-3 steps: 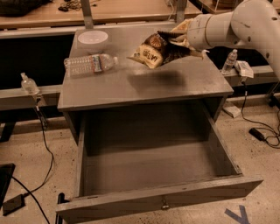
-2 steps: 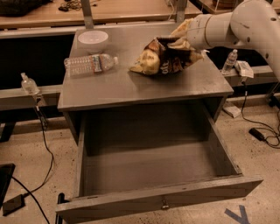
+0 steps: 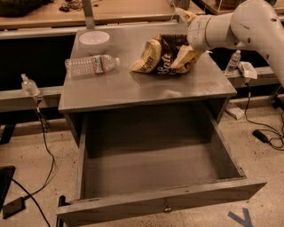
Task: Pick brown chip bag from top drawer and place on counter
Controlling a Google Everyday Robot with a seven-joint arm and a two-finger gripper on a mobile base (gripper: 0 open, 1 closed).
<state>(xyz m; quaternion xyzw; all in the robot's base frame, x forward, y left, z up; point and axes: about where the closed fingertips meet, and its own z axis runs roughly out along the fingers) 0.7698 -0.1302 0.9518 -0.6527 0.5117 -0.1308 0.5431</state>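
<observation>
The brown chip bag (image 3: 165,56) lies on the grey counter (image 3: 133,88), right of its middle, with its pale yellow ends showing. My gripper (image 3: 186,42) is at the bag's right end, touching it, at the tip of the white arm that reaches in from the upper right. The top drawer (image 3: 159,199) is pulled fully open below the counter. Nothing shows inside it, and its small metal knob (image 3: 167,206) is on the front panel.
A clear water bottle (image 3: 91,64) lies on the counter's left side, with a white bowl (image 3: 94,41) behind it. Light wooden tabletops (image 3: 124,9) run behind. Cables (image 3: 44,146) trail on the floor at left and right. A small bottle (image 3: 232,62) stands on the right ledge.
The arm has lowered the chip bag from above the counter onto its top. The bag now rests on the surface.
</observation>
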